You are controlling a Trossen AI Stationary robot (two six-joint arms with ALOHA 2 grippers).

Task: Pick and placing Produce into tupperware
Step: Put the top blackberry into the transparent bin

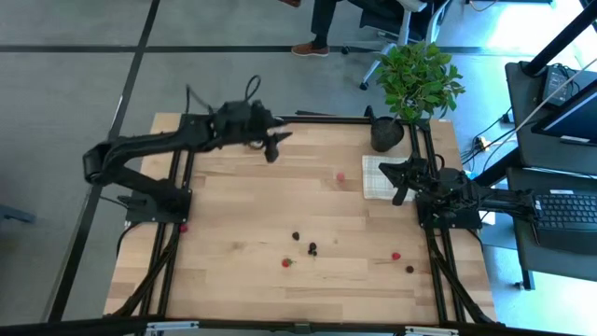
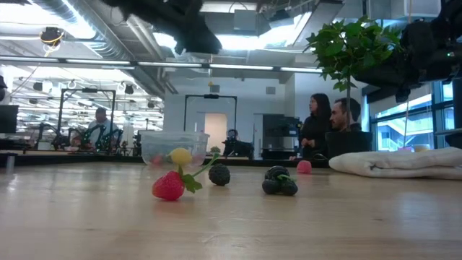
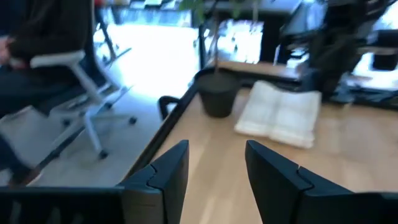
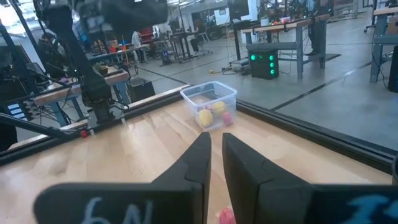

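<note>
Left gripper [image 1: 271,147] hovers over the counter's [image 1: 242,219] far edge, above the tub; fingers [image 3: 168,171] spread, nothing between them. Right gripper [image 1: 403,191] is parked over the cloth [image 1: 378,176] at the right side, fingers [image 4: 198,163] slightly apart, empty.

Step in hand, my read: left arm is above the drop spot with empty fingers, so the next pick is due. Doing it well: lift clear of the tub wall first, then go for the nearest loose piece, likely the pink berry [image 1: 340,175] just left of the cloth. Come straight down, keep the fingers only a bit wider than the piece, close gently; these are small and round and will probably squirt out or roll. Take the clustered dark berries [image 1: 312,248] one at a time, approaching from the open side.

Tub [image 4: 209,106]: clear, near the far rail, holds a lemon [image 4: 205,117] and a pink piece [image 4: 226,117]; maybe more, can't tell. Rest of the produce is loose on the near half: strawberry [image 2: 168,185], dark berries, red berry [image 1: 395,255].

Pot [image 1: 386,133] holds the plant, behind the cloth.
</note>
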